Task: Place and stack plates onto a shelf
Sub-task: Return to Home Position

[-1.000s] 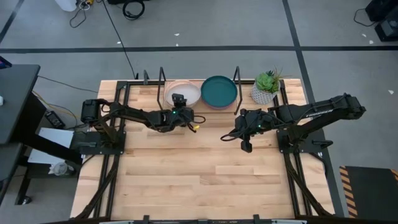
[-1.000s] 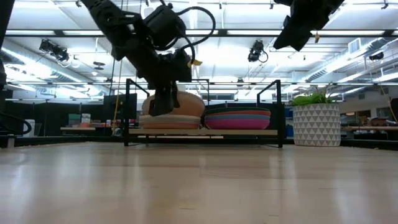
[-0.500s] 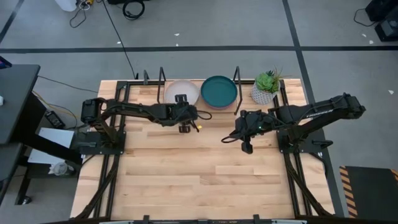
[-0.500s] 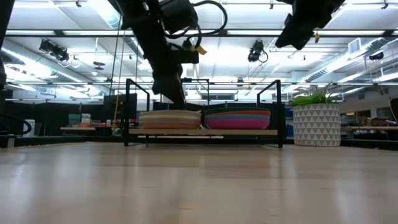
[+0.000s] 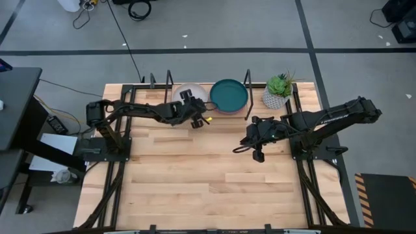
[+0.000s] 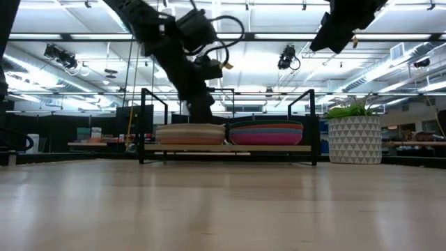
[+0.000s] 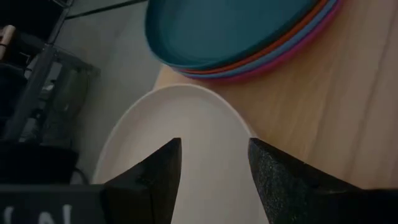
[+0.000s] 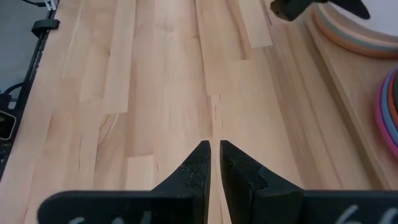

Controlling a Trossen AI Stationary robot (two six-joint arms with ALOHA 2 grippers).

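Shelf (image 6: 226,148): low light-wood board with thin black upright loops at its ends, at the far edge of the table. Carries two stacks of plates side by side, edges close together.

Left stack (image 6: 190,133): lies flat, cream-pink plate (image 7: 199,118) on top, peach and grey rims showing below it.

Right stack (image 6: 266,132): lies flat, slightly taller. Dark teal plate (image 5: 229,95) on top, then orange and blue rims, magenta at the bottom.

Both stacks sit square on the board, none tilted.
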